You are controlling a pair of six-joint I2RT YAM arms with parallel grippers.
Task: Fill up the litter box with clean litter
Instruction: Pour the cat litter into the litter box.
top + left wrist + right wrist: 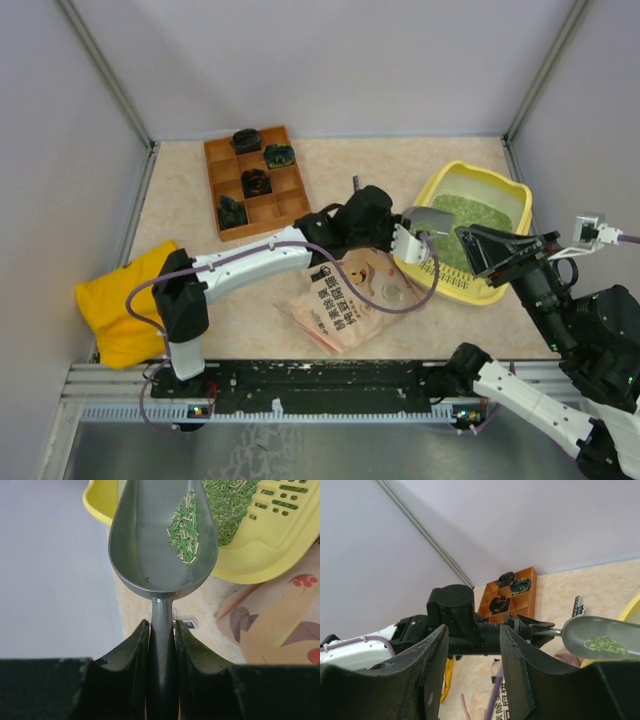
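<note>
Left hand [161, 630]: clamped on the handle of the grey scoop [150, 545], jaws only narrowly apart around it.
Right hand [474, 635]: jaws parted, gripping nothing, over the middle of the box in the top view.
Clean litter [185, 530]: small patch in the scoop bowl, 3 o'clock from the left hand.
Litter box [250, 565]: 3 o'clock beyond the scoop, holding more green granules.

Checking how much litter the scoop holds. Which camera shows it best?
The left wrist view: the scoop fills the frame, with a small streak of green litter inside. The right wrist view catches it side-on at the frame edge; the top view shows it small, by the litter box rim.
</note>
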